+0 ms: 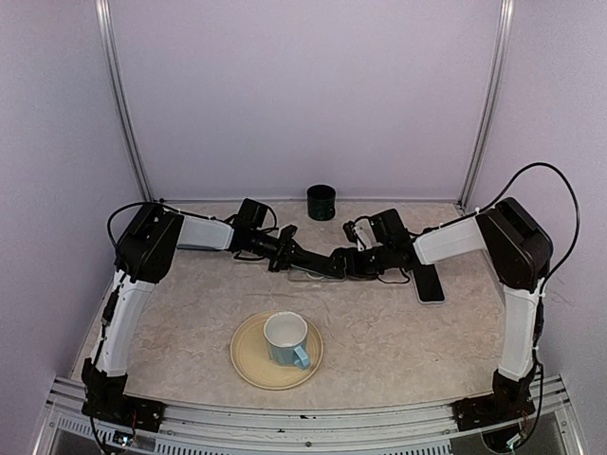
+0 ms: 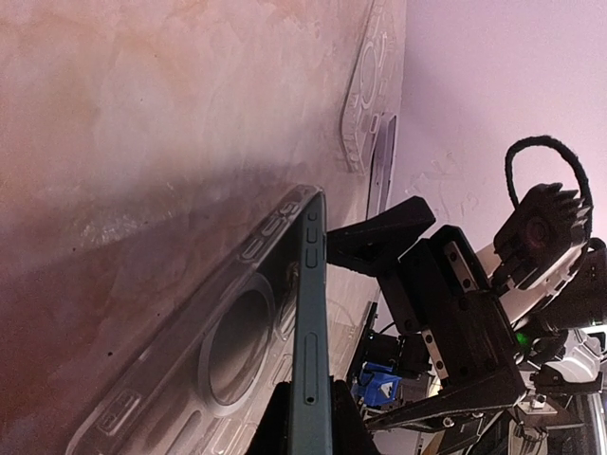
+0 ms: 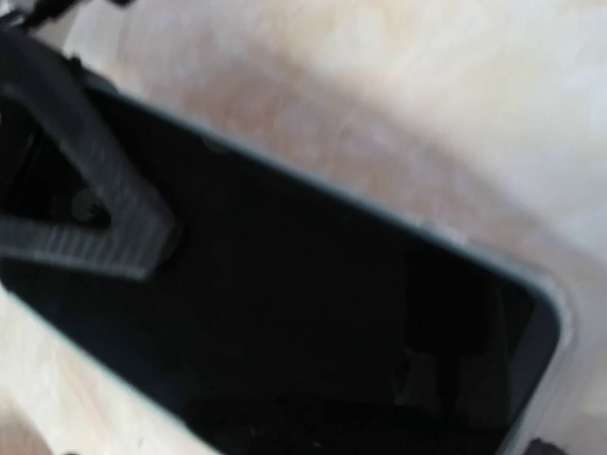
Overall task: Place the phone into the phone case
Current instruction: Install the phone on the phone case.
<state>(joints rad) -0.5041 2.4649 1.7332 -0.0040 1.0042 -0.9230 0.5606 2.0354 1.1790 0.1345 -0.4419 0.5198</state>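
At mid-table the left gripper (image 1: 302,258) is pinched tight on the short end of the phone (image 2: 310,332), which sits partly in the clear phone case (image 2: 213,355). The right gripper (image 1: 341,263) hangs spread wide over the screen. Open table (image 1: 180,313) lies to the left and near side. A second dark handset (image 1: 429,282) rests just right of the grippers. A black cup (image 1: 321,202) stands behind them, and a plate (image 1: 248,365) bearing a mug (image 1: 286,339) sits in front, well apart.

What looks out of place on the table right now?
The phone at the middle of the table sits askew: in the left wrist view one long edge stands up out of the clear case instead of lying flush.
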